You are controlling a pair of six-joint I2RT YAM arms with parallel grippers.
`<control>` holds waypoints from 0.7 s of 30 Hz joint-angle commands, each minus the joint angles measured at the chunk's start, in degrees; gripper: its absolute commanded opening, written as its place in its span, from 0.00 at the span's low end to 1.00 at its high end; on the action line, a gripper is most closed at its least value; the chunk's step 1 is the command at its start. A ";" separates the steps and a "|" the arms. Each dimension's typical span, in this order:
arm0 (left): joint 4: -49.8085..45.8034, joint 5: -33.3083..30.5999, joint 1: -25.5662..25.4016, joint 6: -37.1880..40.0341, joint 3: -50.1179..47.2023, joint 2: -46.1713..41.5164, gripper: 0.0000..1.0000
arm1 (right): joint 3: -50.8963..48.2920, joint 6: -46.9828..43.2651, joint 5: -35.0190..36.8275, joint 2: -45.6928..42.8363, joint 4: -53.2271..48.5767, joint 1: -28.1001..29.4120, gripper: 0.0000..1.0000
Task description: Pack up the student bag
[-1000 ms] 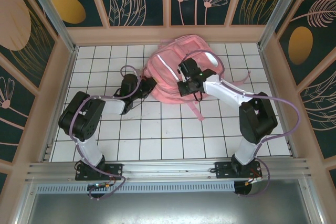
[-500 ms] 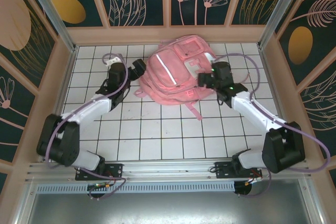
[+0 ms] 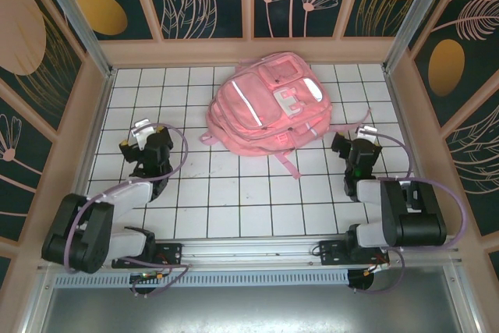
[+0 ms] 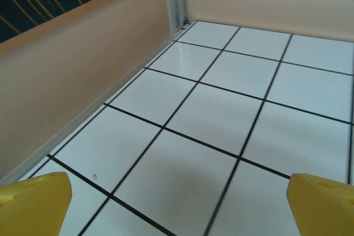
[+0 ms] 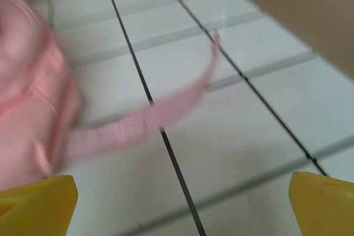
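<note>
The pink student bag [image 3: 269, 103] lies flat at the back middle of the tiled table, front pockets and pale stripes up, straps trailing toward the front and right. My left gripper [image 3: 139, 139] is raised at the left, well apart from the bag, open over bare tiles [image 4: 182, 203] with nothing between its yellow fingertips [image 4: 33, 203]. My right gripper [image 3: 355, 139] is at the right, just off the bag's right edge, open as well [image 5: 182, 208]. In the right wrist view the bag's side [image 5: 27, 114] is at the left and a pink strap [image 5: 160, 111] lies across the tiles ahead.
The white tiled table [image 3: 234, 193] is boxed in by beige walls [image 3: 74, 154] at the back, left and right. In the left wrist view the left wall [image 4: 72, 75] runs close beside the gripper. Both arms are folded back near their bases.
Both arms have pulled back from the bag toward the front, the left to the left side, the right to the right side. The bag has settled flat with nothing on it.
</note>
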 commanded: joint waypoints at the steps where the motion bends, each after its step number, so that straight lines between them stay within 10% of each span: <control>1: 12.48 1.39 1.68 6.08 -1.13 3.24 0.99 | -0.65 -2.33 -1.97 3.97 17.59 -0.23 0.99; 12: 51.01 25.86 12.91 7.36 -13.07 14.05 0.99 | -1.90 -2.49 -11.09 8.43 23.45 -2.99 0.99; 21: 42.41 26.37 12.96 7.35 -9.96 12.77 0.99 | -1.60 -3.02 -12.35 8.43 22.70 -2.91 0.99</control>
